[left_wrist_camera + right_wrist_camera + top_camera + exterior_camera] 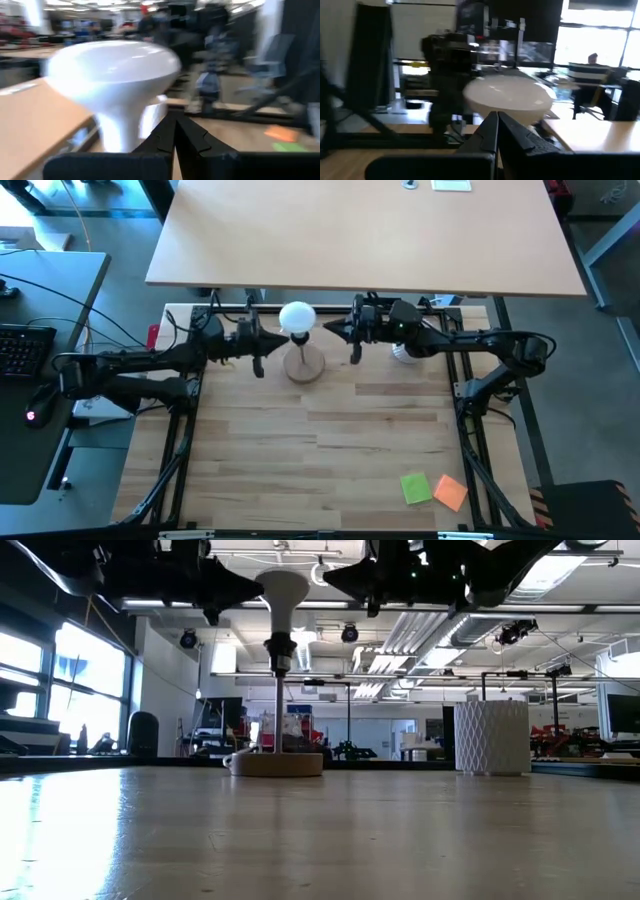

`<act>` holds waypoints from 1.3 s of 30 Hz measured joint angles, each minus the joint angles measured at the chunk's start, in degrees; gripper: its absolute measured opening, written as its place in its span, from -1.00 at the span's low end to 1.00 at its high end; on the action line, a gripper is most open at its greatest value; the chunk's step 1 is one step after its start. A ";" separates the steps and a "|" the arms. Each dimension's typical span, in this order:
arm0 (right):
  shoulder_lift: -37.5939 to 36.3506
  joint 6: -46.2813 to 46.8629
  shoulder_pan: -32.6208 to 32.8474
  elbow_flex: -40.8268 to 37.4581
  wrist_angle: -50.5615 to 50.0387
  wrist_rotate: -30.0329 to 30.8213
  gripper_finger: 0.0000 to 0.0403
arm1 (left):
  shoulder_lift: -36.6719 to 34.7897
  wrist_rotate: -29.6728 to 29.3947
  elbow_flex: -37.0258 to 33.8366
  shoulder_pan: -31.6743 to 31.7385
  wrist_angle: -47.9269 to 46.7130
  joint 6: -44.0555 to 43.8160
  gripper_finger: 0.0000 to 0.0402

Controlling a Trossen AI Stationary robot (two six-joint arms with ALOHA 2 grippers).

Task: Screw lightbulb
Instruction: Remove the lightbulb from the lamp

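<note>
Both closed: left end effector and right end effector flank the lightbulb, apart.

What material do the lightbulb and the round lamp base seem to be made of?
The lightbulb: probably frosted glass or plastic; white and smooth, with a soft sheen in the left wrist view. The lamp base: apparently wood; a tan round disc, matte, like the table.

Both arms are dark, near black, built of slim tubular links joined by bulkier rounded joint housings, with thin black cables looping along them. The left gripper and the right gripper each end in two tapering black fingers with stepped, angular inner edges, mounted on a flat, broad black crossbar
</note>
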 joint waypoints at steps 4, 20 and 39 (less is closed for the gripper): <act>0.00 0.18 0.66 0.00 1.51 -1.49 -1.00 | -1.99 -4.33 0.00 2.07 -2.99 2.95 -1.00; 7.35 -1.50 0.81 8.02 0.75 -4.09 -1.00 | 1.27 4.73 0.00 11.91 10.92 -0.47 -1.00; 7.95 -2.26 0.36 8.26 -1.14 14.34 -1.00 | 1.88 8.25 -0.06 0.73 7.96 -3.27 -1.00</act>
